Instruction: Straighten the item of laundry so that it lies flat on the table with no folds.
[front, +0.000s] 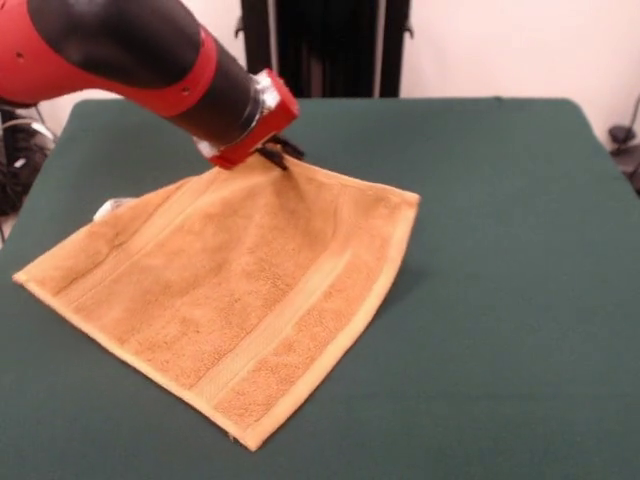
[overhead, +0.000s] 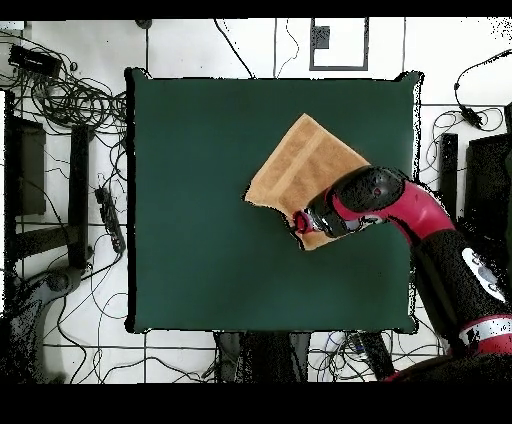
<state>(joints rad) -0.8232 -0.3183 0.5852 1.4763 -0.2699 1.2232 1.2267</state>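
The towel's (front: 240, 300) near corner points at you across the table (front: 500, 300), while your gripper (front: 275, 152) sits at its far edge, fingers visible, cloth stretching away toward you.

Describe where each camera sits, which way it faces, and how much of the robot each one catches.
Front view: sits across the table, low, facing the robot; shows the red and black arm's end and the hand at the towel's far edge.
Overhead view: hangs above, looking straight down; shows the arm reaching in from the lower right over the towel.
Shared: towel, green table, arm and hand.
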